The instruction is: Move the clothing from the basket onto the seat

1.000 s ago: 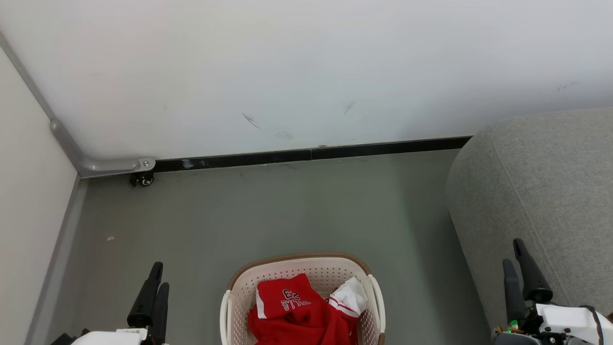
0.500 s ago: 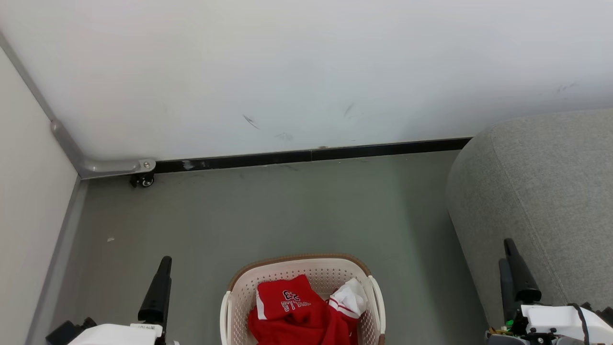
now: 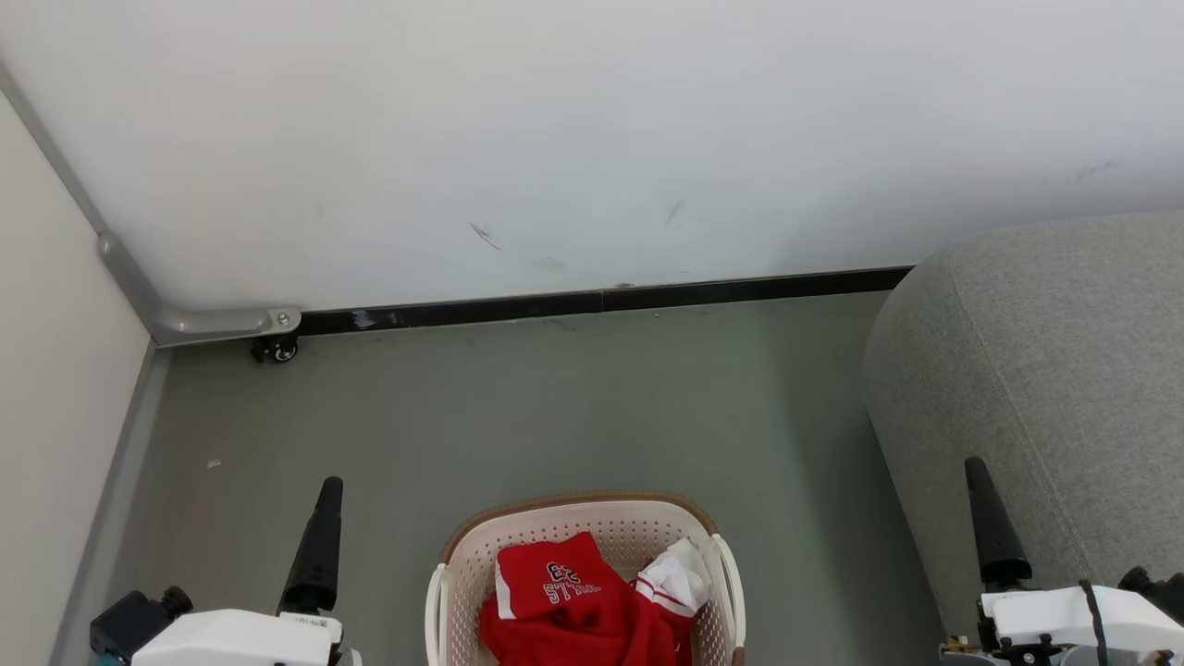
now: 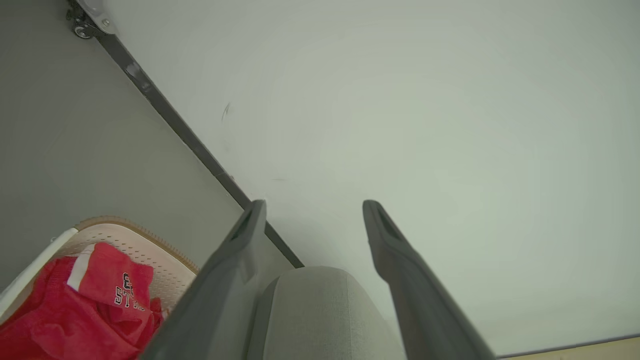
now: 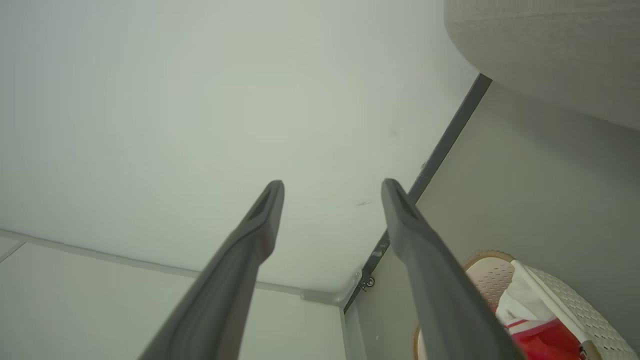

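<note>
Red cloth with white trim is what we are after. The clothing (image 3: 573,615) lies bunched in the basket (image 3: 578,500), which sits on the grey floor (image 3: 555,407) near us, in the middle. The seat (image 3: 1045,370) is the big grey sofa on the right, with a strip of floor between it and the basket. Nothing red lies on it, so we think the job is at its very start.

Our left gripper (image 3: 327,495) hangs to the left of the basket and our right gripper (image 3: 977,476) hangs to the right, close by the sofa's side. Both are empty. In the wrist views the two dark fingers (image 4: 400,260) of each one stand wide apart with nothing between them.

The step now, we think, is to reach down into the basket. To do it well we should bring one gripper over the middle of the red pile, not the rim, and come straight down so the fingers don't bump the plastic wall. We keep the fingers wide until they sink into the cloth, then pinch a thick fold. A thin pinch could slip. The white piece (image 3: 680,573) on the right of the pile may be tangled with the red, so we lift slowly and watch that the basket stays down.
</note>
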